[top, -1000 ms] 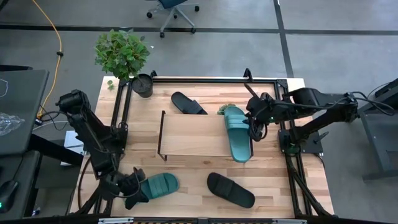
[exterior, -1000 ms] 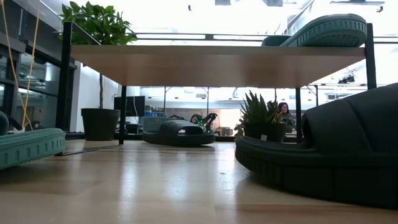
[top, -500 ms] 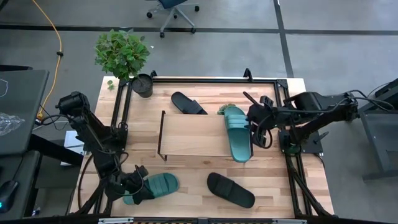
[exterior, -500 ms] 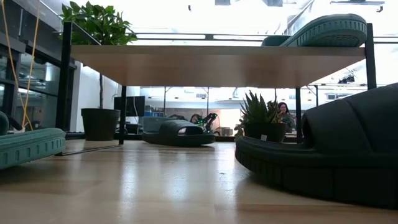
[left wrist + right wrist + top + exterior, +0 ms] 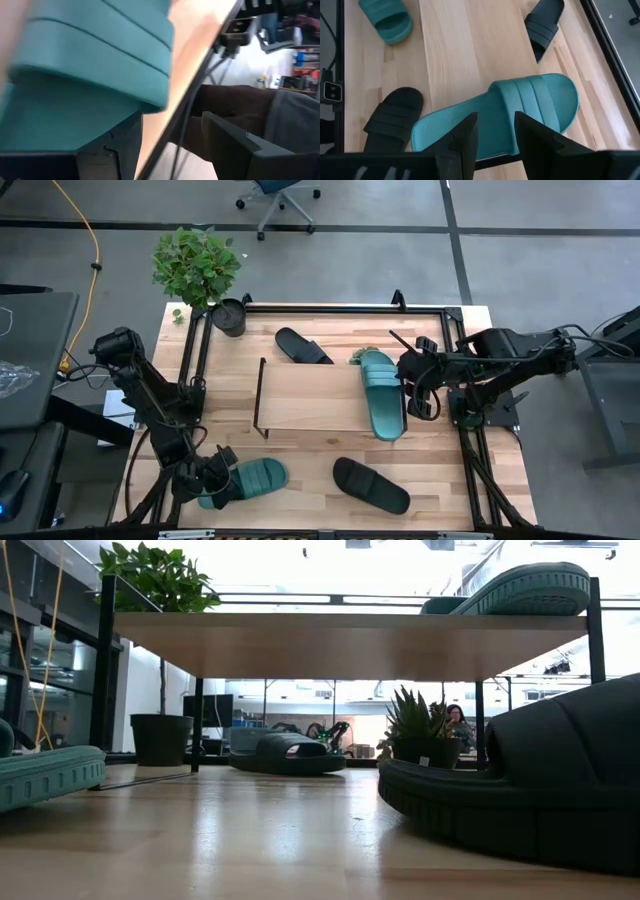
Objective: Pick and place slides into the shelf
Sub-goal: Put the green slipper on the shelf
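Four slides total: two teal, two black. One shelf (image 5: 310, 395), mid-bench (image 5: 300, 445), long axis left-right in the high view.

- Teal slide #1 (image 5: 382, 394) lies on the shelf's right end, long axis across the plank, strap end toward the far edge, heel overhanging the near edge. In the low view its sole sits tilted above the plank.
- Teal slide #2 (image 5: 250, 478) is on the bench at the near-left corner, long axis roughly left-right.
- Black slide #1 (image 5: 303, 346) is on the bench behind the shelf, lying diagonal.
- Black slide #2 (image 5: 371, 485) is on the bench in front of the shelf, diagonal, right of teal #2.

Left tool (image 5: 212, 486) is at the left end of teal #2, fingers part open above that end, not pinching. Right tool (image 5: 421, 386) is just right of teal #1, fingers (image 5: 465, 137) spread, holding nothing.

Potted plant (image 5: 200, 270) at the far-left corner.
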Controlling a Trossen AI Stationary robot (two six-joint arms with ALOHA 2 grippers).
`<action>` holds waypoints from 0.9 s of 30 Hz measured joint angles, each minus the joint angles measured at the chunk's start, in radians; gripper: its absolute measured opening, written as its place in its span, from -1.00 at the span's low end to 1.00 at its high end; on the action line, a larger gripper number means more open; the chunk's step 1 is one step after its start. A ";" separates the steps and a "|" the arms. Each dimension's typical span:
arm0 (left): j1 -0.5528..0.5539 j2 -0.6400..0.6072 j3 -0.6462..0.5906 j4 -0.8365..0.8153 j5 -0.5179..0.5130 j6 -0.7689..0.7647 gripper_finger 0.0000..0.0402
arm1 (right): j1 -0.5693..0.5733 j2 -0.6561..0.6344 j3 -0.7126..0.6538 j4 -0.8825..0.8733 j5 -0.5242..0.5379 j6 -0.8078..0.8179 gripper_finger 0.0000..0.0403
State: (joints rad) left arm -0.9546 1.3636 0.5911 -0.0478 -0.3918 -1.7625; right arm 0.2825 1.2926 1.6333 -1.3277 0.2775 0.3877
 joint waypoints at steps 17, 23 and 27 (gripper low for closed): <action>0.041 0.003 0.000 -0.086 -0.091 -0.014 -0.07 | 0.000 0.000 0.000 0.000 0.000 0.000 -0.41; 0.093 0.016 0.000 -0.091 -0.091 0.016 -0.13 | 0.000 0.000 0.000 0.000 0.000 0.004 -0.41; 0.106 0.016 0.000 -0.123 -0.089 0.030 -0.16 | 0.000 0.000 0.000 0.000 0.001 0.004 -0.41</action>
State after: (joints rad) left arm -0.8482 1.3792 0.5911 -0.1712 -0.4805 -1.7325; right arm 0.2825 1.2926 1.6333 -1.3273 0.2781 0.3920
